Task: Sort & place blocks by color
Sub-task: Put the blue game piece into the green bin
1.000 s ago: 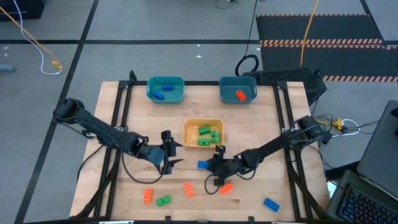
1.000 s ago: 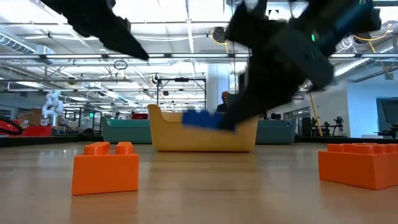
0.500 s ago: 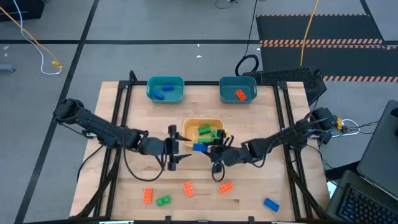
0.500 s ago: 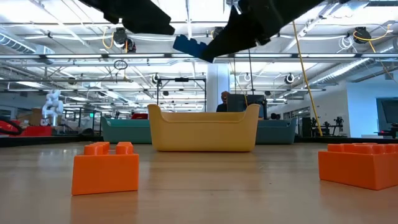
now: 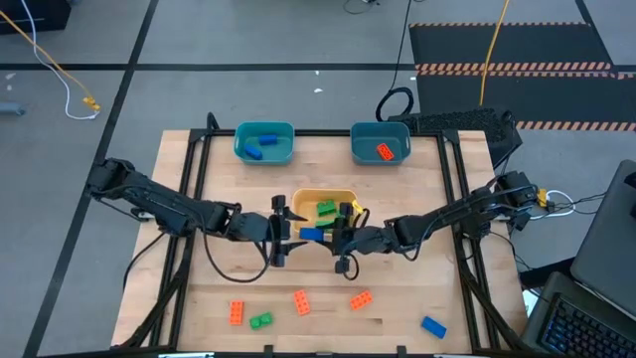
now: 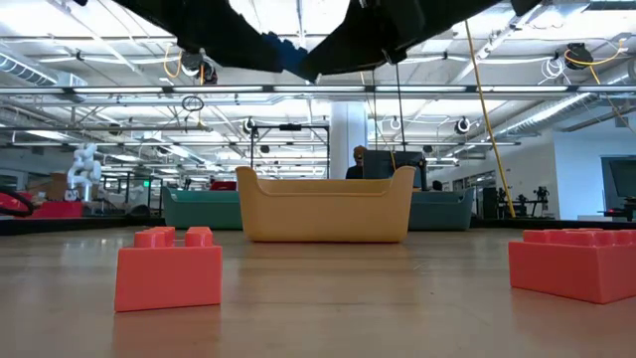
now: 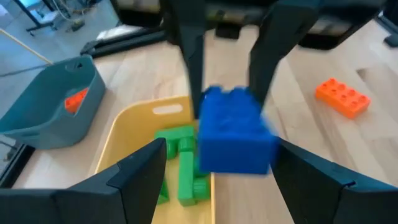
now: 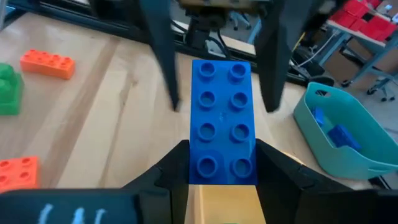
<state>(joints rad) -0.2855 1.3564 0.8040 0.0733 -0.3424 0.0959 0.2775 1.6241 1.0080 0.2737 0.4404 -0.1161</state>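
A blue block (image 8: 222, 118) hangs in the air over the near edge of the yellow bin (image 5: 323, 195), which holds green blocks (image 5: 328, 212). My right gripper (image 5: 334, 238) is shut on it from the right. My left gripper (image 5: 288, 230) faces it from the left, open. Its fingers (image 7: 140, 177) stand on either side of the block's free end (image 7: 233, 134) without touching. The left teal bin (image 5: 264, 142) holds blue blocks, and the right teal bin (image 5: 381, 142) holds an orange block. My right gripper pinches the blue block's two long sides (image 8: 194, 163) between its two fingers, at the end nearest the gripper. The fingers come about level from the table's right and lie along the block. The block sticks out toward my left gripper, studs up, lifted clear.
Loose blocks lie along the near part of the table: orange (image 5: 236, 312), green (image 5: 261, 320), orange (image 5: 301, 302), orange (image 5: 361, 299) and blue (image 5: 432, 326). Two orange blocks (image 6: 169, 268) (image 6: 576, 261) stand close in the low view.
My right gripper has risen with the blue block and carried it toward the far left, from just above the table to the yellow bin's near edge. My left gripper has moved right and farther, toward the block, so its open fingers now flank the block's free end.
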